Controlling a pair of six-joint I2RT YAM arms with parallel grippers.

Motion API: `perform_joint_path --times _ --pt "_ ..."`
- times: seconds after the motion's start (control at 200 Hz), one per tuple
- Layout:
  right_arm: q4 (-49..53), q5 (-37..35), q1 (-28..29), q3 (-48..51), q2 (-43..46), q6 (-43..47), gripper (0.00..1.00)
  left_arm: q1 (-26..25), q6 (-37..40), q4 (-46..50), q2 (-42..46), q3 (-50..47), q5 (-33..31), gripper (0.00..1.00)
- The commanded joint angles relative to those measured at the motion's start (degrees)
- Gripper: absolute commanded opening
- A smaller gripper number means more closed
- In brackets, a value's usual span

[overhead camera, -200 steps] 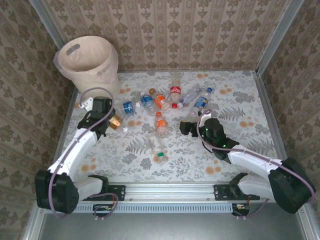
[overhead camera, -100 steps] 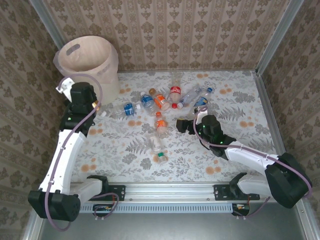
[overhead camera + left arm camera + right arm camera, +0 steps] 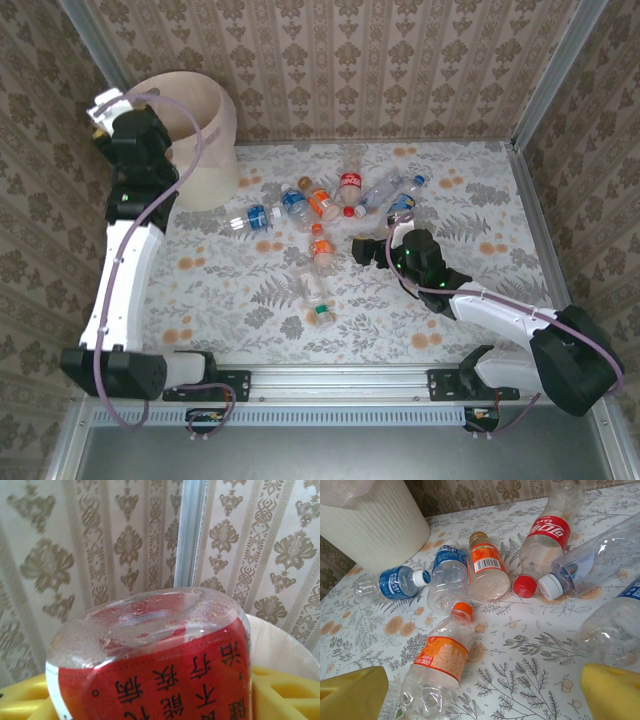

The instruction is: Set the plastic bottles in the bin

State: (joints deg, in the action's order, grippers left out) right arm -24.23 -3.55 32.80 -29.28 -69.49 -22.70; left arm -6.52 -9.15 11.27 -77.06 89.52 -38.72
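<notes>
left pincer (image 3: 150, 700) up at the bin (image 3: 205, 140), clamped on a red-label bottle (image 3: 165, 645); right pincer (image 3: 371, 250) gaping wide, empty, well right of the bin; loose bottles (image 3: 320, 205) on the desk (image 3: 480, 200) between

Beige damask wallpaper (image 3: 400, 60) is lining the walls on three sides, grey metal posts (image 3: 557, 70) are running up the far corners, and a cloth (image 3: 470, 300) printed with ferns and orange blossoms is covering the table (image 3: 480, 170).
</notes>
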Motion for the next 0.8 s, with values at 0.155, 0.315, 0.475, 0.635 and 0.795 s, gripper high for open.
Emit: perform_joint_path --times 0.155,0.315,0.475,0.635,0.795 --pt "-0.84 -0.38 0.34 -0.16 2.40 0.78 1.00 5.02 15.53 -9.93 -8.62 9.36 10.20 0.70" --pt "-0.03 -0.76 0.34 0.05 3.64 0.78 1.00 8.30 20.10 -11.53 -14.19 14.71 19.36 0.71" --pt "0.46 -1.43 0.34 0.36 4.84 0.52 1.00 10.27 24.12 -13.97 -17.69 15.82 31.77 0.71" --pt "1.83 -2.09 0.39 0.27 6.14 0.64 1.00 12.92 26.99 -16.85 -20.75 16.25 44.05 0.70" --pt "2.56 -3.10 0.38 0.69 7.59 0.51 1.00 16.68 27.68 -13.84 -23.00 18.15 58.15 0.73"
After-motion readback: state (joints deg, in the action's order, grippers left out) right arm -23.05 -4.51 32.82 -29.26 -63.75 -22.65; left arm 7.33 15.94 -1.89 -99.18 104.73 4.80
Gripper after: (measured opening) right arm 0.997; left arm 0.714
